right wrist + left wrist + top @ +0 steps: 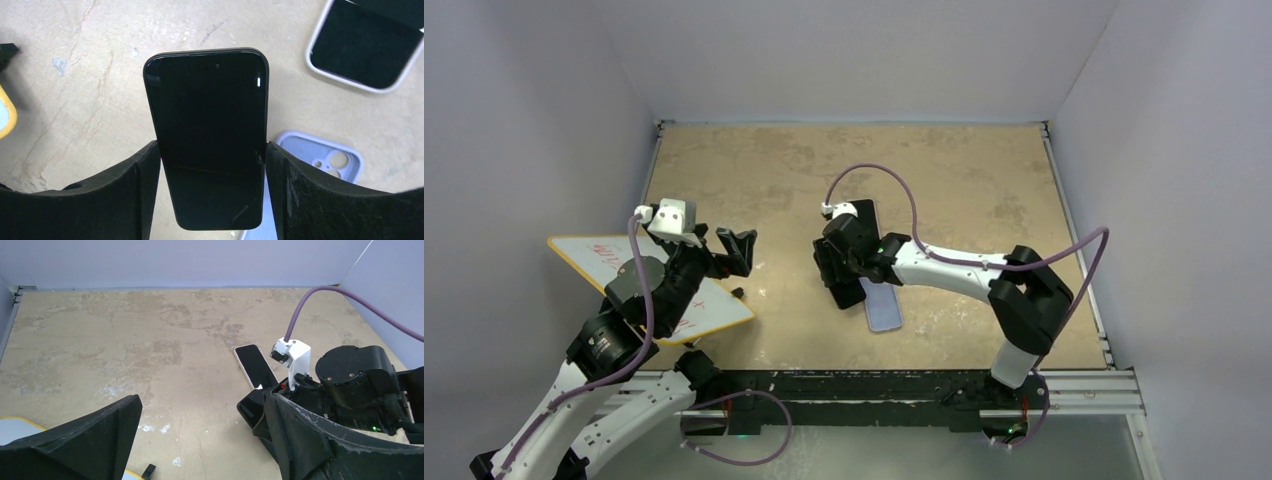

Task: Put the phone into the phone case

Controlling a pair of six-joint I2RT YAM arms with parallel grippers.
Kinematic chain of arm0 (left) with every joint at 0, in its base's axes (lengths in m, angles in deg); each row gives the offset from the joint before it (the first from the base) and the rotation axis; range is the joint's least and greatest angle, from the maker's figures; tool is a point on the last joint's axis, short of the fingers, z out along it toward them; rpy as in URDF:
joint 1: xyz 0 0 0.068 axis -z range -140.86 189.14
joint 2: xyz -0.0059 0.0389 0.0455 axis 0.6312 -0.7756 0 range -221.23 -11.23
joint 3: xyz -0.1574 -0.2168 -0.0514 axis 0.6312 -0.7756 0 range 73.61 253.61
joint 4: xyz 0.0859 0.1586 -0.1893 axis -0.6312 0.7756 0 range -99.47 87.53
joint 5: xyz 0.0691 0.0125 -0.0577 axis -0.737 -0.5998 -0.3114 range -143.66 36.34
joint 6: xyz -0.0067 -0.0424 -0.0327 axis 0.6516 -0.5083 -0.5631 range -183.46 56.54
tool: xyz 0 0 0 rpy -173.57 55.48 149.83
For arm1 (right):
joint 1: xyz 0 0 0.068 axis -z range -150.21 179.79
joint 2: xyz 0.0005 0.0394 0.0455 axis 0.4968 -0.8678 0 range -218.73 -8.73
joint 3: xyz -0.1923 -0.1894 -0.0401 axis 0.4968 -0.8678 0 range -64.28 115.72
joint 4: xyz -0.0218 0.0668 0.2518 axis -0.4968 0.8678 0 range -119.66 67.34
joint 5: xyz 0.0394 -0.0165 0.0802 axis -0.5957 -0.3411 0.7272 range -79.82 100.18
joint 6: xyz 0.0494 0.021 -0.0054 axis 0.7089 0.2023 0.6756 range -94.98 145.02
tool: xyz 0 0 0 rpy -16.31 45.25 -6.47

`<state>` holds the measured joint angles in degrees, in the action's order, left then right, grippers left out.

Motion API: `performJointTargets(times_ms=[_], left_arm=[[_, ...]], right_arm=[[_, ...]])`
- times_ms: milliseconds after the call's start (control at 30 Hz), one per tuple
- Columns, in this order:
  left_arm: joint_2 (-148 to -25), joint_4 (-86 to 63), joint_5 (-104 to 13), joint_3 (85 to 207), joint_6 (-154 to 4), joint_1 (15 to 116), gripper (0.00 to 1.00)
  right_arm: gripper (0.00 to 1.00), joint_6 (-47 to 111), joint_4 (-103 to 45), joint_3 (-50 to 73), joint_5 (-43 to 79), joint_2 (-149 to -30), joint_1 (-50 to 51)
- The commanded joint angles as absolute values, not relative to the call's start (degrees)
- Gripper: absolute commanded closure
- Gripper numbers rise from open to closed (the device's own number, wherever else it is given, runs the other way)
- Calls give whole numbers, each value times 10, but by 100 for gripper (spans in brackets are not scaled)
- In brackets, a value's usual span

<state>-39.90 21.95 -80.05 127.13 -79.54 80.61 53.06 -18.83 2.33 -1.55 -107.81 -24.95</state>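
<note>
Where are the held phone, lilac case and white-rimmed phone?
held phone (210,130), right wrist view, screen centre
lilac case (302,149), right wrist view, inner face
white-rimmed phone (367,45), right wrist view, dark screen

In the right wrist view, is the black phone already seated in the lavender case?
No, the right claw grips the black phone by its sides, while the lavender case lies empty on the table.

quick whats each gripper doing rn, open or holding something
Left gripper: open, holding nothing.
Right gripper: shut on the black phone.
</note>
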Motion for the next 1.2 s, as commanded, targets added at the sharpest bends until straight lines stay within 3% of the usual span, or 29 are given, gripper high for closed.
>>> performJointTargets(times_ms=[0,733,1167], left_arm=[[-402,212,-802,1269,-802,805,0],[-440,206,-764,1269,-794,805,0],[-440,207,-765,1269,-795,805,0]], right_arm=[[63,595,-130,21,-70,-1015,-251],[63,686,-95,-93,-146,-946,-251],[53,655,-116,-113,-139,-974,-245]])
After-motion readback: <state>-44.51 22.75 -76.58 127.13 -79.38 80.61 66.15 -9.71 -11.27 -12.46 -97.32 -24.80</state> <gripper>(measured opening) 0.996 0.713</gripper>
